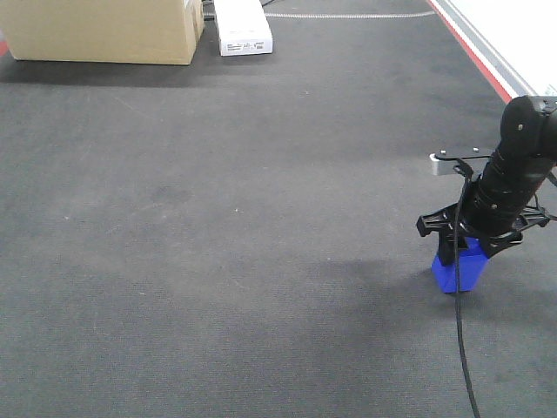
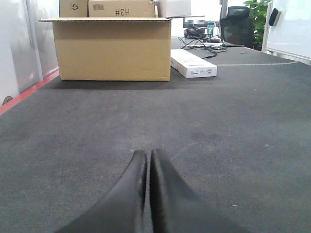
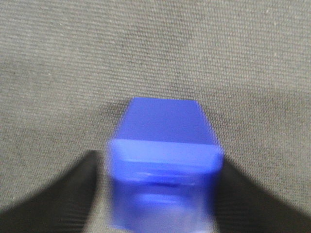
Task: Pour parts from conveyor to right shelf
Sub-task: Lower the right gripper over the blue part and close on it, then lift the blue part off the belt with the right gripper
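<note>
Blue bin (image 1: 457,268) clamped in my right gripper (image 1: 470,237), left gripper (image 2: 147,189) pinched empty; a jolt could spill its parts.

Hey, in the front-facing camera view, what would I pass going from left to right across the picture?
cardboard box → white carton → blue bin
</note>
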You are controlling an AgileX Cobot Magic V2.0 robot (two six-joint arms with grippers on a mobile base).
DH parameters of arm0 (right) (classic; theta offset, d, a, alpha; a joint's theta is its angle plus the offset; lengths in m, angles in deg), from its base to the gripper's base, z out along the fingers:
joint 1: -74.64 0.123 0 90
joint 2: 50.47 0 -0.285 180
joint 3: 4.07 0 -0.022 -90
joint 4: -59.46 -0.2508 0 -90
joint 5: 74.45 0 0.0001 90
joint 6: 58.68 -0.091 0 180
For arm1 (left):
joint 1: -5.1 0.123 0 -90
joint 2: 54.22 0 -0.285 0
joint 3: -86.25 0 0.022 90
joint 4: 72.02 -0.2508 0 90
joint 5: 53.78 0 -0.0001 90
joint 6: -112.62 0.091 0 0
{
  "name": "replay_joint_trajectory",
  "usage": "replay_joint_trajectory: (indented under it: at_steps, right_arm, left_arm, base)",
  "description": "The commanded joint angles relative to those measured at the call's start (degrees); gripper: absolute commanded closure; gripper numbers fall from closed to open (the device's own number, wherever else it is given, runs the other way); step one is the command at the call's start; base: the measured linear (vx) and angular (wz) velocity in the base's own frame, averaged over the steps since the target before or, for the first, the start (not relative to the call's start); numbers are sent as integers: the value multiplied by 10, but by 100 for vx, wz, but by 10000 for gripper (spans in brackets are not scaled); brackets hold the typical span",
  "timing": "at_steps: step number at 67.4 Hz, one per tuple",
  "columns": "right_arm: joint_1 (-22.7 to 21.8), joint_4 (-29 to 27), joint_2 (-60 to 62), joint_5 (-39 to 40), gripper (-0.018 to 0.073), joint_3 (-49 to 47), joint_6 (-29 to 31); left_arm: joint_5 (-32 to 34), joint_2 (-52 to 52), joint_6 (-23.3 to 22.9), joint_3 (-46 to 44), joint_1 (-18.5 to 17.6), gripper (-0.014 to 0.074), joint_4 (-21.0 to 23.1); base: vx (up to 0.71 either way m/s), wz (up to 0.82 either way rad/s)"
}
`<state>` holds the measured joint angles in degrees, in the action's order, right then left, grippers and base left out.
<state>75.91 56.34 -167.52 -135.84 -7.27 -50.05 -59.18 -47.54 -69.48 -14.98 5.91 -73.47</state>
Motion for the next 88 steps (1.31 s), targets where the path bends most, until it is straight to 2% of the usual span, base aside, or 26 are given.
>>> replay_joint_trajectory:
  at_steps: [1,10,17,32,50,71,88]
  right_arm:
    - [-2,3,31,7,314,-16,-1]
    - [-2,4,51,16,458,-14,0]
    - [-2,6,91,51,508,5,-12]
    - [-2,-11,248,191,512,128,-15]
    - [-2,-13,457,285,512,285,-11]
    - [-2,-36,720,317,512,421,-10]
    - [-2,-49,912,327,512,515,33]
  left_arm:
    - [41,-3,-4,-15,-1,603,4]
    - [41,-3,-4,-15,-1,603,4]
    - [41,-3,-4,-15,-1,603,4]
    - [41,-3,-4,-15,-1,603,4]
    - [41,-3,-4,-15,-1,603,4]
    - [41,-3,-4,-15,-1,603,4]
    - [41,-3,-4,-15,-1,603,4]
  base:
    - [0,0]
    - [0,0]
    - [0,0]
    - [0,0]
    - [0,0]
    - [0,0]
    - [0,0]
